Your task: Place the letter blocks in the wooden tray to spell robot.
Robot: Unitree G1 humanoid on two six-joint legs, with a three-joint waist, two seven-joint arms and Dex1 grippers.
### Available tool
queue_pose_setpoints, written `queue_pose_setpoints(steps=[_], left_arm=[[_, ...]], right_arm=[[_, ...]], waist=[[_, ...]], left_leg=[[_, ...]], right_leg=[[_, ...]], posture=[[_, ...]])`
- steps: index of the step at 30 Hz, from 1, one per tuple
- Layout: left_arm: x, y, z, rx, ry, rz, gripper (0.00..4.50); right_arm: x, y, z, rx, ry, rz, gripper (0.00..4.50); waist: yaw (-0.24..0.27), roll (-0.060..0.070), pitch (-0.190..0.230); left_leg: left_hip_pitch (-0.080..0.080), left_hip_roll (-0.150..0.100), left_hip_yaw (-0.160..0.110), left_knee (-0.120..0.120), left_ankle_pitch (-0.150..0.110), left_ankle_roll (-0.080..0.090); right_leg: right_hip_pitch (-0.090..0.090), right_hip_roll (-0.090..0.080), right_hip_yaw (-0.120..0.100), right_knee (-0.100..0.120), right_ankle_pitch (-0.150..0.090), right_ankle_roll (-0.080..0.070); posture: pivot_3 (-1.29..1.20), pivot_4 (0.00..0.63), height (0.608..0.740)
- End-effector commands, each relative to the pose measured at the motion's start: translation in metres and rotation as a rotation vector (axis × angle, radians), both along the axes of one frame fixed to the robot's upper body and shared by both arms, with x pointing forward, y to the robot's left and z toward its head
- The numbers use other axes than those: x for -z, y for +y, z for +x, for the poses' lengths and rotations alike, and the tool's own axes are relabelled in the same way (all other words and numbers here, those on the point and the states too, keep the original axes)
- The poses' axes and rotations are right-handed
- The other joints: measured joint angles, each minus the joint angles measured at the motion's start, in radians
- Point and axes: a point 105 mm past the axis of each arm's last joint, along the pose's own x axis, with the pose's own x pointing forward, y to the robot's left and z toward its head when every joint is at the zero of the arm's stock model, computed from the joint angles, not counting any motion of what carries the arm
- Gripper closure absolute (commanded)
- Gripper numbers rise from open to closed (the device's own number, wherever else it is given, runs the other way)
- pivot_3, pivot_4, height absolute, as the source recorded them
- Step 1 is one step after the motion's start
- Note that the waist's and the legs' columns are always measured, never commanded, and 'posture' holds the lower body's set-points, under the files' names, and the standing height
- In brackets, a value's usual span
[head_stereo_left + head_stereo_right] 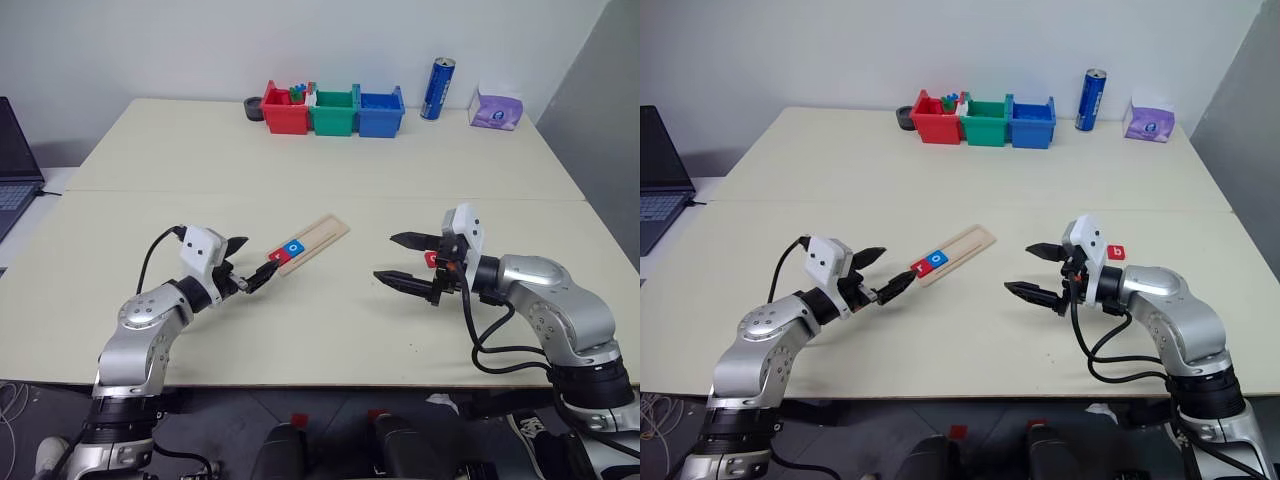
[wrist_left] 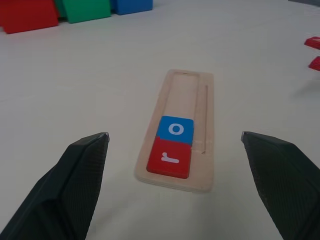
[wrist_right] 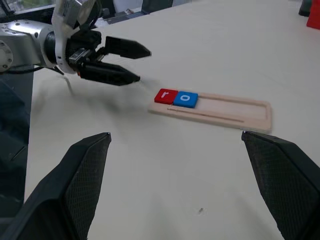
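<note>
The wooden tray (image 1: 318, 238) lies slanted at mid-table. At its near end sit two letter blocks side by side, a red "r" (image 1: 277, 256) and a blue "o" (image 1: 292, 246). The rest of its groove is bare. My left gripper (image 1: 259, 256) hovers open just short of the tray's near end and points at it, holding nothing. To the right of the tray, my right gripper (image 1: 385, 257) is open, empty and aimed left. A red "b" block (image 1: 1118, 252) lies on the table behind that gripper. Another red block (image 2: 316, 63) sits close by it.
Red (image 1: 285, 110), green (image 1: 334, 112) and blue (image 1: 380, 112) plastic bins line the far edge, with a blue can (image 1: 437, 88) and a purple tissue pack (image 1: 496, 110) to their right. A laptop (image 1: 15, 170) sits off the left side.
</note>
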Motion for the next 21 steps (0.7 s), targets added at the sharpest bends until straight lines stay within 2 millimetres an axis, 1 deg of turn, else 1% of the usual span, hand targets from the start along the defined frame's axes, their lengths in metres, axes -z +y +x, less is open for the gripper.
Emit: queue_pose_setpoints(steps=[1,5,11,15,21], left_arm=[[-0.008,-0.004,0.005,0.071,-0.031,0.016,0.0],[-0.005,-0.003,0.016,0.114,-0.023,0.047,0.0],[-0.005,-0.002,0.029,0.162,-0.021,0.086,0.0],[-0.001,-0.007,0.034,0.208,0.0,0.091,0.0],[0.006,-0.008,0.038,0.244,0.026,0.109,0.0]], right_arm=[[-0.012,0.005,-0.002,-0.026,-0.047,0.023,0.04],[-0.013,0.006,-0.004,-0.036,-0.05,0.022,0.04],[-0.016,0.006,-0.003,-0.021,-0.057,0.028,0.04],[-0.016,0.007,-0.003,-0.014,-0.06,0.035,0.04],[-0.02,0.007,-0.001,-0.001,-0.062,0.047,0.04]], waist=[[0.001,0.0,0.0],[0.002,0.0,0.0],[0.002,0.0,0.0],[0.002,0.0,0.0],[0.001,0.0,0.0]], left_leg=[[0.0,0.0,-0.001,0.0,0.0,0.0],[-0.002,0.0,-0.006,0.001,0.0,0.0],[-0.002,0.0,-0.007,0.001,0.0,0.0],[-0.002,0.0,-0.008,0.001,0.0,0.0],[-0.002,0.0,-0.008,0.001,0.0,0.0]], right_leg=[[0.0,0.0,-0.001,0.0,0.0,0.0],[0.0,-0.001,-0.008,0.0,0.001,-0.002],[0.0,-0.001,-0.009,0.001,0.002,-0.003],[0.0,-0.001,-0.01,0.001,0.002,-0.003],[0.0,-0.001,-0.01,0.001,0.002,-0.003]], posture=[[0.0,0.15,0.74],[0.0,0.15,0.74],[0.0,0.15,0.74],[0.0,0.15,0.74],[0.0,0.15,0.74]])
